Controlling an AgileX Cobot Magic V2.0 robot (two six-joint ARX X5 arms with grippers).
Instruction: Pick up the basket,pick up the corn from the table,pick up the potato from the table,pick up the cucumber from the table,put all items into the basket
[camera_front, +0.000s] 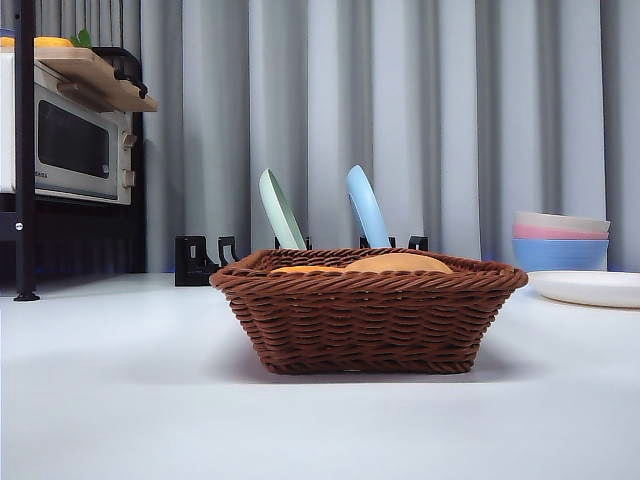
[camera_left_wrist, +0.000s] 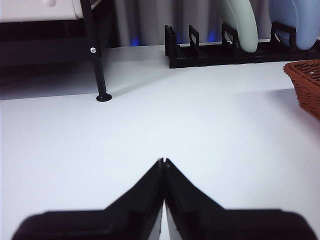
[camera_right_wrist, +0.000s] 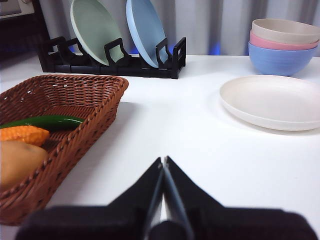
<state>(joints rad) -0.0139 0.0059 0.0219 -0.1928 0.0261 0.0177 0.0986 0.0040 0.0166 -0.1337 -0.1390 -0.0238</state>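
The brown wicker basket (camera_front: 368, 325) stands in the middle of the table; it also shows in the right wrist view (camera_right_wrist: 75, 95), and its corner shows in the left wrist view (camera_left_wrist: 306, 80). Inside it lie the green cucumber (camera_right_wrist: 45, 122), the bumpy orange corn (camera_right_wrist: 22, 135) and the smooth tan potato (camera_right_wrist: 17, 160). In the front view the potato (camera_front: 400, 263) and the corn (camera_front: 305, 269) rise just above the rim. My left gripper (camera_left_wrist: 163, 161) is shut and empty over bare table, to the basket's left. My right gripper (camera_right_wrist: 163, 159) is shut and empty beside the basket.
A black dish rack (camera_right_wrist: 115, 62) with a green plate (camera_front: 281, 210) and a blue plate (camera_front: 367, 207) stands behind the basket. Stacked bowls (camera_front: 560, 240) and a white plate (camera_right_wrist: 272, 100) sit at the right. A microwave (camera_front: 70, 145) on a black shelf stands at the left.
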